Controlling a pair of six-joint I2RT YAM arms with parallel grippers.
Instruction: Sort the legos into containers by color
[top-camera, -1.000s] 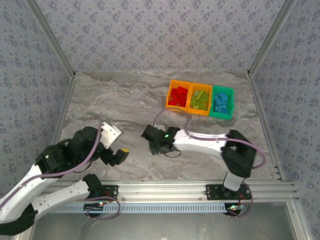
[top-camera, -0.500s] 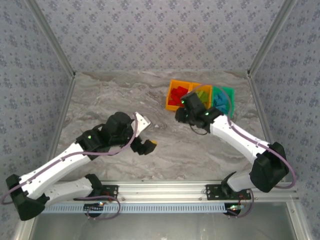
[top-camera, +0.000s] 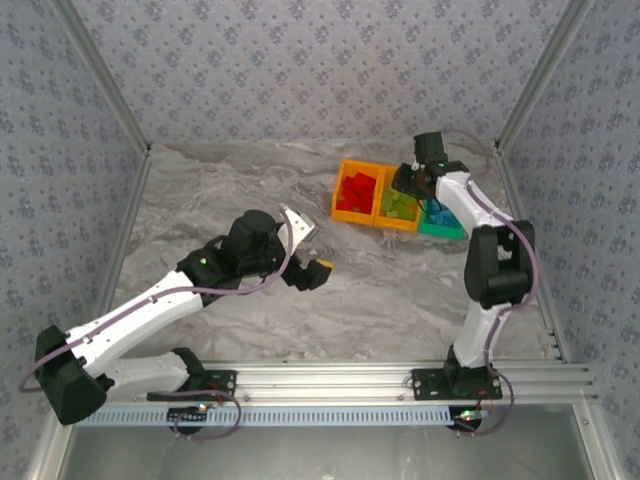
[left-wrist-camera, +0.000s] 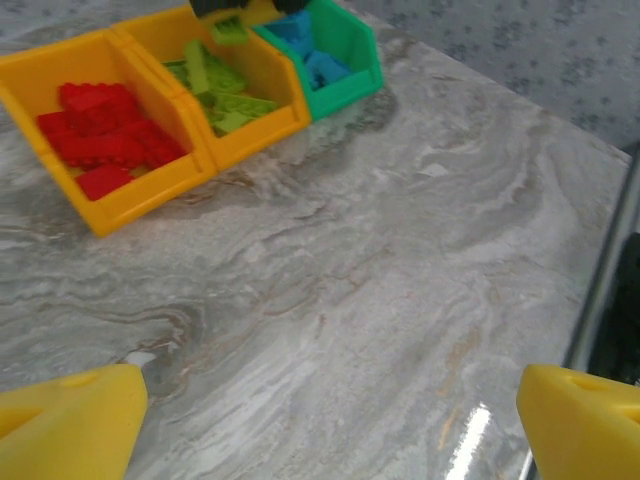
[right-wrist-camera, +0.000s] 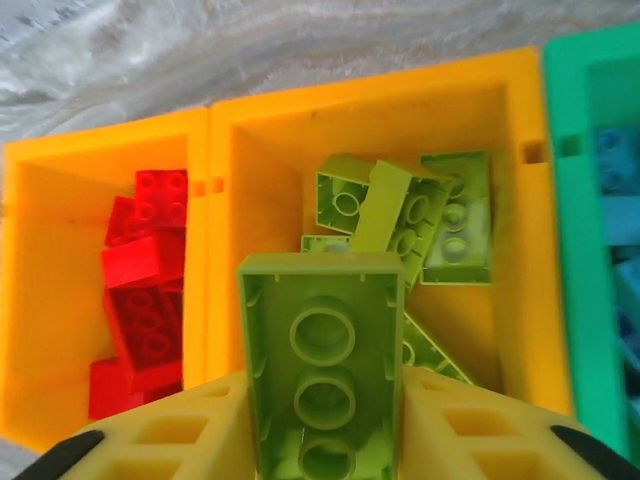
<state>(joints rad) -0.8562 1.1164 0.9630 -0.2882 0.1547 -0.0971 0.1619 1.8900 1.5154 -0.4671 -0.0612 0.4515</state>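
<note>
Three joined containers stand at the back right: an orange bin (top-camera: 338, 208) with red legos (top-camera: 355, 190), an orange bin (top-camera: 399, 224) with lime legos (top-camera: 398, 206), and a green bin (top-camera: 460, 185) with blue legos (top-camera: 438, 212). My right gripper (top-camera: 408, 182) hangs over the middle bin (right-wrist-camera: 370, 110), opening around a lime green lego (right-wrist-camera: 322, 330) whose hollow underside faces the camera. More lime legos (right-wrist-camera: 440, 215) lie below it and red legos (right-wrist-camera: 145, 270) to the left. My left gripper (top-camera: 310, 248) hovers open over bare table, its yellow fingertips (left-wrist-camera: 75, 415) wide apart.
The grey marbled table (top-camera: 220, 200) lies inside patterned walls. A metal post (top-camera: 520, 90) rises at the back right corner. My left arm (top-camera: 150, 305) stretches diagonally across the table's left half. In the left wrist view the bins (left-wrist-camera: 150, 200) sit ahead and left.
My right arm swung from the table's middle up to the bins, carrying the lime lego. My left arm reached forward and right toward the table's centre, still open.
</note>
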